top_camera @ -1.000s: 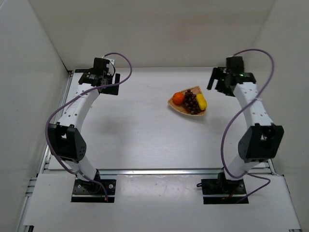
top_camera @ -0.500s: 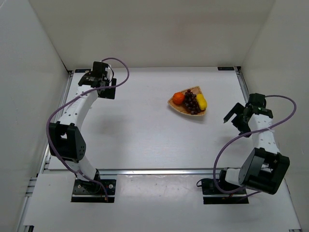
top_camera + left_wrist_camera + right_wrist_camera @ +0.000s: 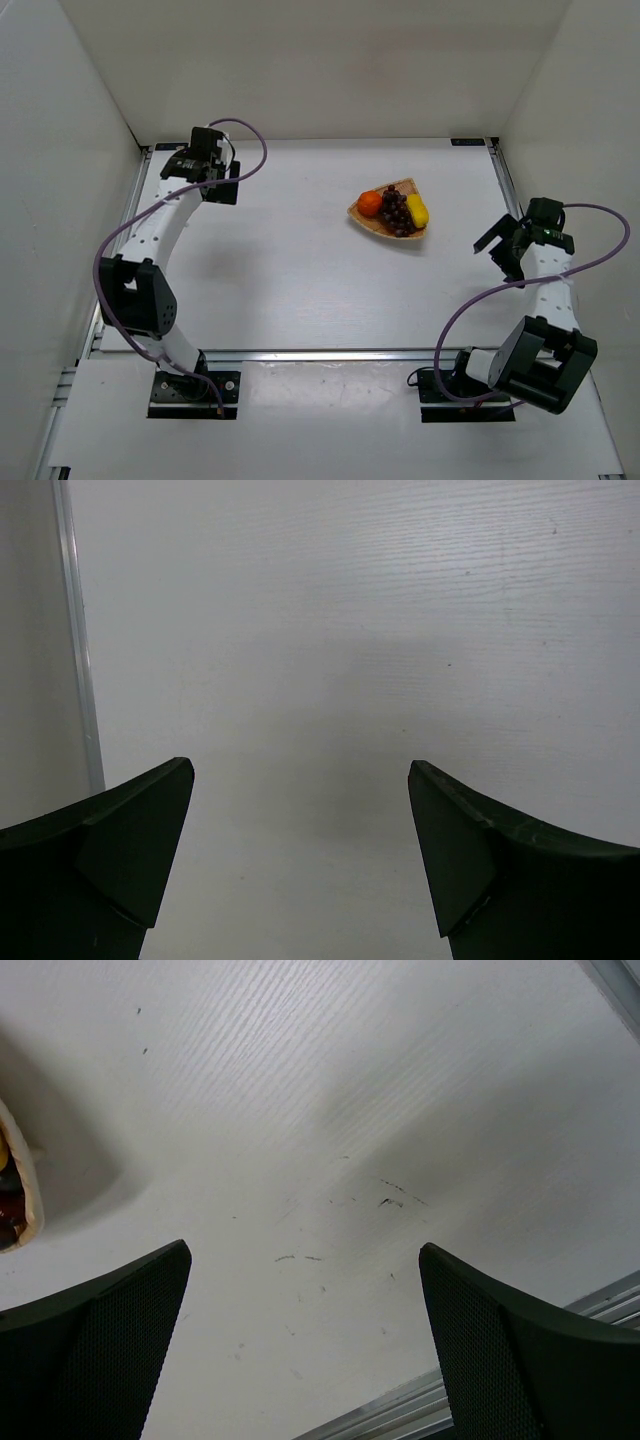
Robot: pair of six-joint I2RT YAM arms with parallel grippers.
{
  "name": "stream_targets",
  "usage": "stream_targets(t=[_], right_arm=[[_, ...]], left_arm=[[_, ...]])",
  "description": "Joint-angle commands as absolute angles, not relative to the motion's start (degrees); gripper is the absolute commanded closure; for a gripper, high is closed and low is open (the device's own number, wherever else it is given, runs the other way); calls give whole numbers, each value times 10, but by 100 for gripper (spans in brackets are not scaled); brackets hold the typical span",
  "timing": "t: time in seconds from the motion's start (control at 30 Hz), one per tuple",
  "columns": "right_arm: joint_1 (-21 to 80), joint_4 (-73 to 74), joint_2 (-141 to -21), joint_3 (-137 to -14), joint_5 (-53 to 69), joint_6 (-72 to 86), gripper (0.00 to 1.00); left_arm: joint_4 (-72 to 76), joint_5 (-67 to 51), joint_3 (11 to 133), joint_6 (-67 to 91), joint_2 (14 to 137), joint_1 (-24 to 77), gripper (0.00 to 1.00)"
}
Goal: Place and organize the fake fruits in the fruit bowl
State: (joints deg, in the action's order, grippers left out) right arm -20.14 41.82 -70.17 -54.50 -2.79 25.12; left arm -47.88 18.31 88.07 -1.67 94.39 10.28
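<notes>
Three fruits sit in the bowl (image 3: 372, 226), right of centre toward the far edge: orange (image 3: 369, 203) on the left, grapes (image 3: 396, 212) in the middle, banana (image 3: 417, 210) on the right. Over the last second my right gripper (image 3: 305, 1250) has swung away from beside the bowl to the right edge, jaws wide apart and empty. My left gripper (image 3: 300, 768) hangs by the far-left corner, also spread wide, holding nothing. I judge the placing finished. The banana's long axis runs far to near, its near end tilted slightly rightward; the grapes lie roughly parallel.
</notes>
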Motion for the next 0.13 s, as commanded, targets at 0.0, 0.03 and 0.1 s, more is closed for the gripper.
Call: stream_targets(t=[0.0,0.03,0.1], right_arm=[[-202,412,-692,-546,-18,258,1],[-202,412,-686,-541,-7,258,1],[-202,405,-679,-541,-7,258,1]], left_arm=[[-475,192,885,-16,902,102,1],[-475,192,885,-16,902,102,1],[-475,192,880,-16,902,102,1]])
